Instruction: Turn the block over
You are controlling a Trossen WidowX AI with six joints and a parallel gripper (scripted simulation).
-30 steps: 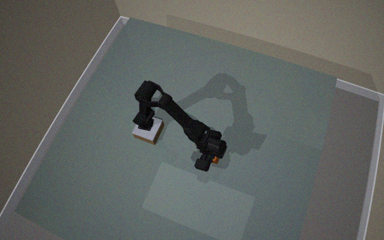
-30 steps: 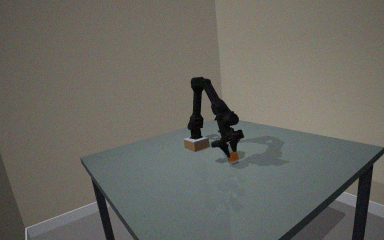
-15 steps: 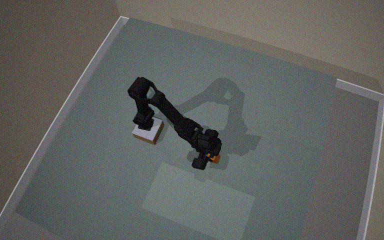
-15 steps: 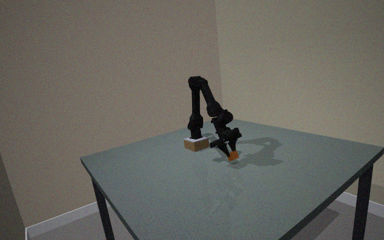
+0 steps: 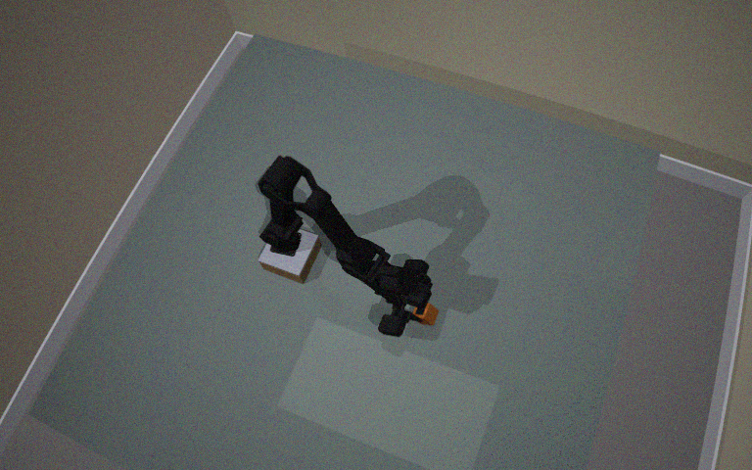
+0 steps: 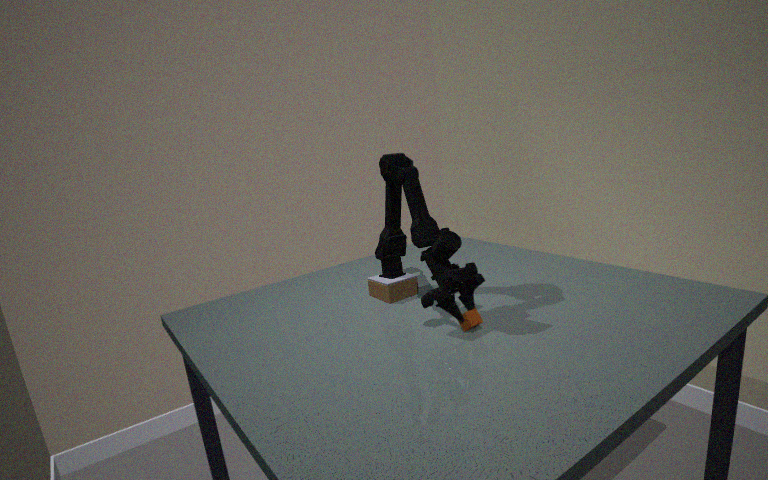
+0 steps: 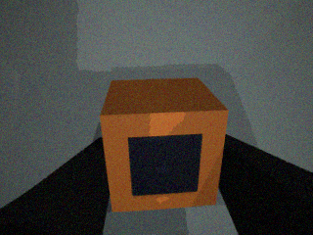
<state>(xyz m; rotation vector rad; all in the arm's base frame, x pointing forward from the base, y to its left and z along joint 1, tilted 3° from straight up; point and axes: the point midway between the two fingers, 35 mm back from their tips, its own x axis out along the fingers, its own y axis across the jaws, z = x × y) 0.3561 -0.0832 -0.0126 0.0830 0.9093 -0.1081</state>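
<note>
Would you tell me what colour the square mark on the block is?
Dark navy blue, on the orange block; clearest in the wrist view.

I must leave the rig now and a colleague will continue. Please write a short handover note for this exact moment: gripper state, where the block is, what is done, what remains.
Gripper: shut on the orange block, one finger on each side.
Block: held tilted, low over the table, in front of the arm's base. Whether it touches the table cannot be told.
Marked side: the dark square faces the wrist camera, so it is not facing down yet.
Done: block grasped and tipped partway.
Left: finish the turn until the dark square faces down, set the block on the table, open the gripper and pull away.
</note>
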